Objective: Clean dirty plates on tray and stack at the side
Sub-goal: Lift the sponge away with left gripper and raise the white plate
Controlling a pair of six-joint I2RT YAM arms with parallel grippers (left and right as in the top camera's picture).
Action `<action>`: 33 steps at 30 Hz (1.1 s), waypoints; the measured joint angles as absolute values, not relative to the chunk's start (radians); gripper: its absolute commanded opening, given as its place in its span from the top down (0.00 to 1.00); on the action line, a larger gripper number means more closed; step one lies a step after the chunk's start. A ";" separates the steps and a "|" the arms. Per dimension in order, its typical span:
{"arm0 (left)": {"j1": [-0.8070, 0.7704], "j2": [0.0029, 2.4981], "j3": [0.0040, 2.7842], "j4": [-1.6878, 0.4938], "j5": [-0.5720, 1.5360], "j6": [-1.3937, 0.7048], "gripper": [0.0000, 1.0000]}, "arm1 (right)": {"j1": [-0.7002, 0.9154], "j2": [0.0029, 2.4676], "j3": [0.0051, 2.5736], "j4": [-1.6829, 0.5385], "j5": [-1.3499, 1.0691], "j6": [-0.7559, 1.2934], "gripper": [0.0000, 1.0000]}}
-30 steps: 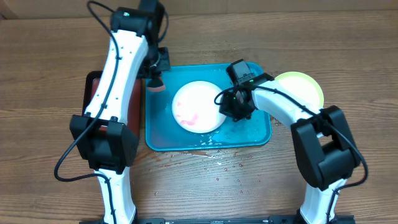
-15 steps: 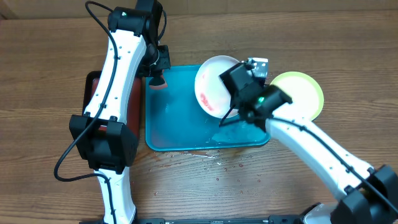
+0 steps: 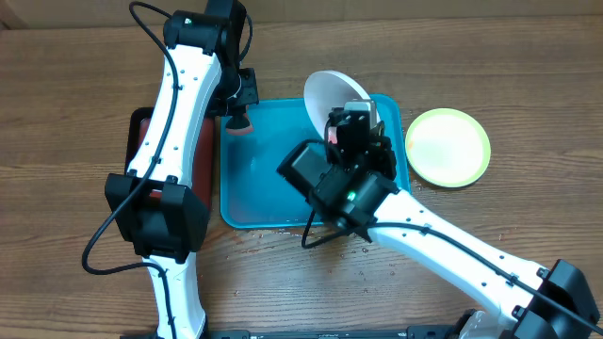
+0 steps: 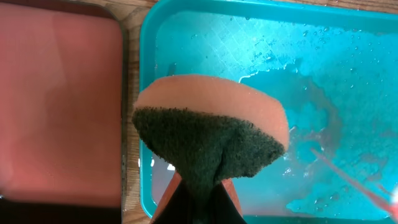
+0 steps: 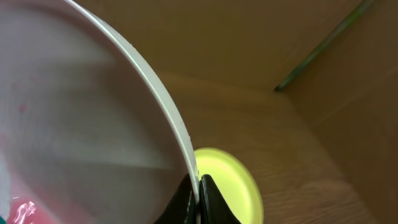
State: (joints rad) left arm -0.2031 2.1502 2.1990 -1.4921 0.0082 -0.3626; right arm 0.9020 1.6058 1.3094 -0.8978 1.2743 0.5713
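I have the right gripper (image 5: 198, 200) pinching the thin rim of the white round plastic plate (image 3: 335, 92), fingers drawn narrow on it. The plate stands tilted on edge above the far right part of the large turquoise rectangular plastic tray (image 3: 254, 202).

That is a small bite on a wet edge, so I judge the plate could pivot or slip and drop onto the tray's rim or past it. A pink-red smear (image 5: 18, 211) shows low on its face, so it looks not yet clean. Stacking it now would soil the pale green round plastic plate (image 3: 448, 146), which lies flat on the table just right of the tray.

The left gripper (image 4: 199, 198) is clamped on the orange sponge with a dark green scouring face (image 4: 211, 134), over the tray's far left corner and well apart from the white plate. Scrubbing a plate held only by its edge could push it out of the fingers.

The turquoise tray holds only a film and puddles of water, with no plate lying in it. The dark red black-rimmed tray (image 4: 56, 106) sits just left of it, and the part I see carries nothing.
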 measured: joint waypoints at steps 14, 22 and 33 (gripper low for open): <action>-0.203 2.150 2.199 -1.492 0.008 -0.363 0.96 | 0.963 1.606 1.309 -0.898 1.526 0.567 0.96; -0.203 2.150 2.199 -1.493 0.008 -0.363 0.96 | 0.963 1.606 1.309 -0.898 1.534 0.564 0.96; -0.203 2.150 2.199 -1.489 0.008 -0.363 0.96 | 0.949 1.606 1.309 -0.892 1.418 0.565 0.96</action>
